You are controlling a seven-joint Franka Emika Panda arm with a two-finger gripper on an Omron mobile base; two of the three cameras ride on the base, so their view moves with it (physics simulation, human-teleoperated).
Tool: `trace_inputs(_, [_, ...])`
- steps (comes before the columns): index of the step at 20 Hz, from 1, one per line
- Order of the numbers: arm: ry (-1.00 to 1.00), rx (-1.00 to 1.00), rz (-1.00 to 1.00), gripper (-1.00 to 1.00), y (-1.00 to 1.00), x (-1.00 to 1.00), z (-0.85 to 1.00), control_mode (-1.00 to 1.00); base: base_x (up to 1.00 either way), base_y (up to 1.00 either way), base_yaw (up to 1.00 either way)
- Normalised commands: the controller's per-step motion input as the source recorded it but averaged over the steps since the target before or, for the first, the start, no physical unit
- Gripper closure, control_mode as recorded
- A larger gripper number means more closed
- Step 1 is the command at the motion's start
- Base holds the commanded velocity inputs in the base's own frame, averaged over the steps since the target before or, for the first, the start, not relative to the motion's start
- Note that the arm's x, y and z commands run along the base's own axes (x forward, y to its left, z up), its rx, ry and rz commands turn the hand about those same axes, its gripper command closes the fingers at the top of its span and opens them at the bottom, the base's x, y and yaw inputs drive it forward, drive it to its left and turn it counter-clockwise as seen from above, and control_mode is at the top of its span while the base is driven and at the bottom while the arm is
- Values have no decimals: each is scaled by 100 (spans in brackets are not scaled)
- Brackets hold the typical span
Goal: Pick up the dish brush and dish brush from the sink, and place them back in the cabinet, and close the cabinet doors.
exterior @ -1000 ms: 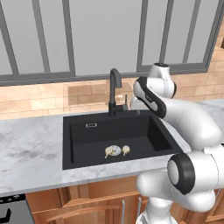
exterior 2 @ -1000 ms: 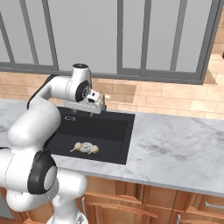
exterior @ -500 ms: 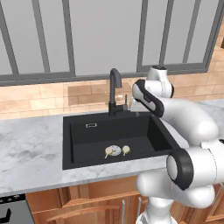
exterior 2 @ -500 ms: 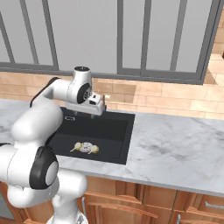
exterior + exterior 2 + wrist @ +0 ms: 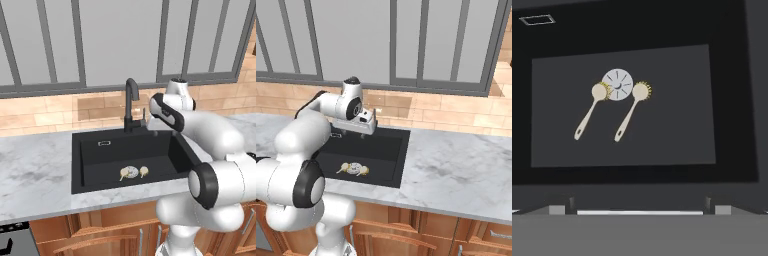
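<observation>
While neither brush has yet been lifted, the step in hand reads as the approach for the first pick. Item: gripper, jaws spread wide and holding nothing, poised above the back of the sink beside the faucet. Item: two dish brushes on the black basin floor, side by side and near each other, not touching as far as can be told; in the hand view, left brush with its head overlapping the round drain, right brush with its head just beside that drain. Orientation: both lie flat, long axes roughly parallel; heads toward the drain, handles running down and to the left in the hand view. Next move, as a judgement: descend into the basin over one handle, jaws set across its long axis, then close.
</observation>
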Motion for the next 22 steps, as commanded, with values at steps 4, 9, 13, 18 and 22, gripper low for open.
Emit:
trace_inputs(4, [5, 0, 0, -100, 0, 5, -19, -100, 0, 0, 0])
trace_inputs(9, [3, 0, 0, -100, 0, 7, -15, -100, 0, 0, 0])
trace_inputs(13, [0, 0, 0, -100, 0, 17, -1, -100, 0, 0, 0])
trace_inputs(18, [0, 0, 0, -100, 0, 23, -1, -100, 0, 0, 0])
trace_inputs(22, [0, 0, 0, -100, 0, 24, -5, -100, 0, 0, 0])
